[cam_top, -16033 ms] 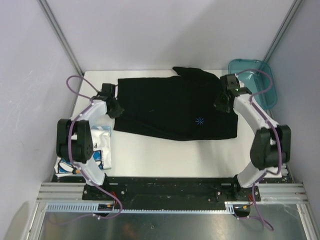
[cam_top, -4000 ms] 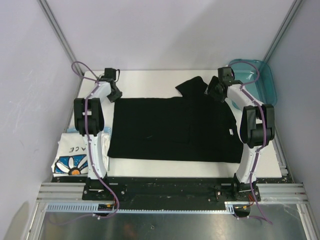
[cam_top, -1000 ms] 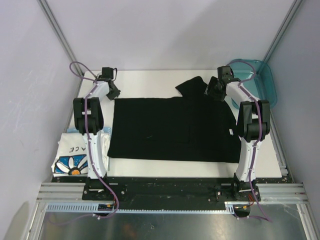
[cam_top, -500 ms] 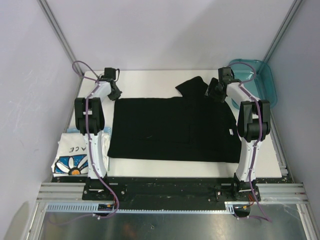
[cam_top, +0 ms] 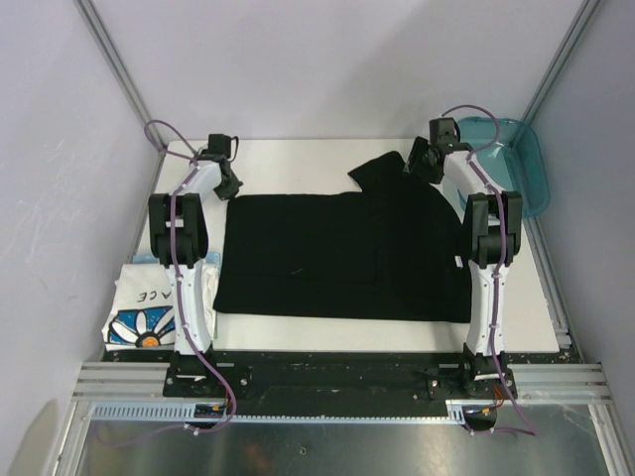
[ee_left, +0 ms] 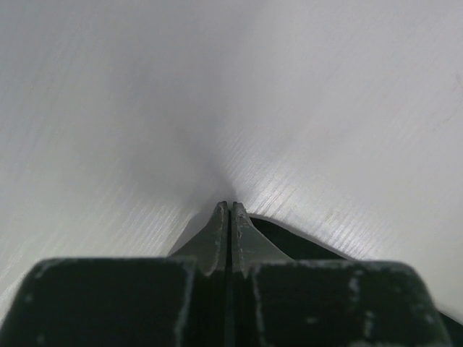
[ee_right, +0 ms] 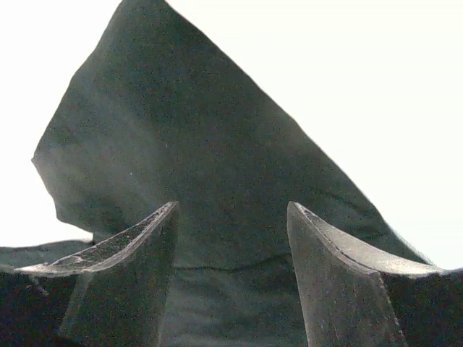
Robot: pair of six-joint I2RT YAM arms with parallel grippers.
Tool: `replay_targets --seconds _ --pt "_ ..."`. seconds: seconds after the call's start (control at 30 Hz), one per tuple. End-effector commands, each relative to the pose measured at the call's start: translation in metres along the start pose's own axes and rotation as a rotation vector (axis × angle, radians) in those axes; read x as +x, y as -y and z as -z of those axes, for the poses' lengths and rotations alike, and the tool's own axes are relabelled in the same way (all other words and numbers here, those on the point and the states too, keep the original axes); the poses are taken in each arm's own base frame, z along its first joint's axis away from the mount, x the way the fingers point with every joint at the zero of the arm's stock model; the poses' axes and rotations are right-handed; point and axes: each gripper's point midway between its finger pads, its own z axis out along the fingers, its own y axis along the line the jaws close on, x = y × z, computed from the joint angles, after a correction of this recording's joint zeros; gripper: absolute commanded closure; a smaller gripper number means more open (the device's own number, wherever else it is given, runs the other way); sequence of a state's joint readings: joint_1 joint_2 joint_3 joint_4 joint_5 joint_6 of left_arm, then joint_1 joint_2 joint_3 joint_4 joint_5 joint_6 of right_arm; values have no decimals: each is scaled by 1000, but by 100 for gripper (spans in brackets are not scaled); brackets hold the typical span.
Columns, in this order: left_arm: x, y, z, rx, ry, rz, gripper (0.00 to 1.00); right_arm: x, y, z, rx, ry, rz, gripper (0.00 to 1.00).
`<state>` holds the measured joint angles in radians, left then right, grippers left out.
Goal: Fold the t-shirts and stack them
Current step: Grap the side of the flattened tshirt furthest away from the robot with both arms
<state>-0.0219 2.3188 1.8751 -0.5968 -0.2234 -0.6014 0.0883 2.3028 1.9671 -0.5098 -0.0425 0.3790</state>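
- L arm reached to the far-left of the table [cam_top: 298, 154], elbow up, wrist tipped down; left gripper [cam_top: 229, 185] sat low over the white top.
- Its fingers [ee_left: 217, 228] were pressed tog., no gap showing. A corner of the black t-shirt [cam_top: 337, 253] lay just under and to the right of the tips; couldn't tell if any hem was caught.
- R arm reached to the far-right, forearm running fwd from a raised elbow; right gripper [cam_top: 419, 164] pointed down at the shirt's raised sleeve [ee_right: 181, 123].
- Its fingers [ee_right: 134, 253] stood well apart, w/ black cloth seen between and beyond them; not clamped on it.
- Rest of the black tee lay flat, spread betw. the two grippers and nearer the bases.
- White daisy-print t-shirt [cam_top: 144, 312] lay well behind the left gripper, beside the L arm's base, at the table's near-left edge.
- Teal translucent bin [cam_top: 526, 183] sat just right of the right gripper; purple cable [cam_top: 476, 114] arched over its far-left corner. Couldn't make out anything in it.
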Motion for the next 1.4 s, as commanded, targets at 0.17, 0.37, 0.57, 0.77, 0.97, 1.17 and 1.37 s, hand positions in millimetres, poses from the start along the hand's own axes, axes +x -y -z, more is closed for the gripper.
replay_targets --seconds 0.17,0.37,0.57,0.77,0.97,1.17,1.37 --pt "-6 16 15 62 1 -27 100 -28 -8 -24 11 39 69 36" --pt "-9 22 18 93 5 -24 100 -25 3 -44 51 39 77 40" --pt "-12 26 21 110 13 -25 100 -25 7 -59 56 41 66 41" --pt "-12 26 22 114 13 -24 100 -25 12 -67 76 57 63 42" --pt "-12 28 21 120 13 -26 100 -33 16 -68 112 94 81 42" --pt "-11 28 19 125 9 -26 100 -31 9 -72 101 88 90 43" --pt "-11 31 19 134 6 -24 100 -25 1 -75 70 65 93 43"
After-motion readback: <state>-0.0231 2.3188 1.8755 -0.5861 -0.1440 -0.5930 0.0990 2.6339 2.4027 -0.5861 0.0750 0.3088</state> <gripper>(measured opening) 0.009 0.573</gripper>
